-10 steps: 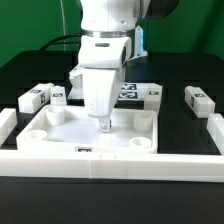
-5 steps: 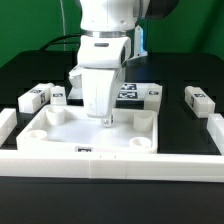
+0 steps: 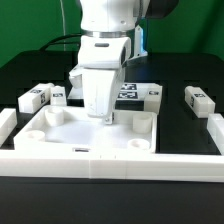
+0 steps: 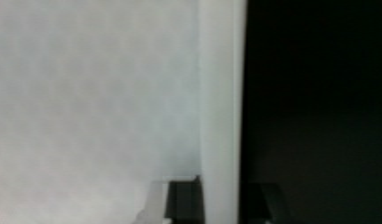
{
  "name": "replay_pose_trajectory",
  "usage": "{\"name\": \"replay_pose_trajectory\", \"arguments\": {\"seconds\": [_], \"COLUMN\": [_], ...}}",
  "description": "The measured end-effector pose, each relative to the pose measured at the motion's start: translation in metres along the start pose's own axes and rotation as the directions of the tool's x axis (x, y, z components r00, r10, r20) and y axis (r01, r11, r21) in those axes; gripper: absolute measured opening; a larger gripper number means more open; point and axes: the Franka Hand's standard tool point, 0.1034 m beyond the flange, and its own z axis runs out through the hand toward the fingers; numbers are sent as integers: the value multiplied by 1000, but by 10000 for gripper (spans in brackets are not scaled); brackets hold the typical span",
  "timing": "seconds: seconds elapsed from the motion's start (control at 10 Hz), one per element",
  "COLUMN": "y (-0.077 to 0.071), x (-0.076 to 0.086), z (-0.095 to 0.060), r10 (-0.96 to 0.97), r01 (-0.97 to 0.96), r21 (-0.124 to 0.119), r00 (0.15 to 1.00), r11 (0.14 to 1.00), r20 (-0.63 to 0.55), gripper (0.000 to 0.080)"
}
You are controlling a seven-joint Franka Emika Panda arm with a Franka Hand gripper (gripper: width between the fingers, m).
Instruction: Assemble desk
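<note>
The desk top (image 3: 60, 133), a white tray with a raised rim and round corner sockets, lies flat in the middle of the exterior view. My gripper (image 3: 105, 118) comes straight down onto its far rim and is shut on that wall. In the wrist view the white rim strip (image 4: 223, 120) runs between the two dark fingers (image 4: 184, 205), with my gripper (image 4: 222, 206) shut on it. White tray floor lies to one side and black table to the other. Short square legs lie loose: two (image 3: 36, 97) at the exterior view's left, one (image 3: 197, 97) at its right, one (image 3: 151, 94) behind.
Long white border rails fence the area: one along the front (image 3: 110, 161), one at the exterior view's left (image 3: 7, 124), one at its right (image 3: 216, 131). The marker board (image 3: 128, 92) lies behind the arm. The table is black.
The jaws have gone from wide open to shut on the desk top's far rim. The arm and the top have barely moved.
</note>
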Motion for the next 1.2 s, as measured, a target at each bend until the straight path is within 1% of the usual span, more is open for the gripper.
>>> {"name": "replay_pose_trajectory", "arguments": {"seconds": [0.4, 0.6, 1.0, 1.1, 1.2], "y": [0, 3, 4, 3, 2], "x": [1, 19, 23, 33, 47], "z": [0, 0, 0, 0, 0], "r10": [-10, -114, -111, -104, -110], "r01": [10, 114, 111, 104, 110], "r21": [0, -7, -7, -4, 9], "r00": [1000, 994, 994, 995, 994], "r11": [1000, 993, 994, 995, 994], "r20": [1, 4, 2, -2, -5], "gripper": [58, 58, 58, 58, 58]}}
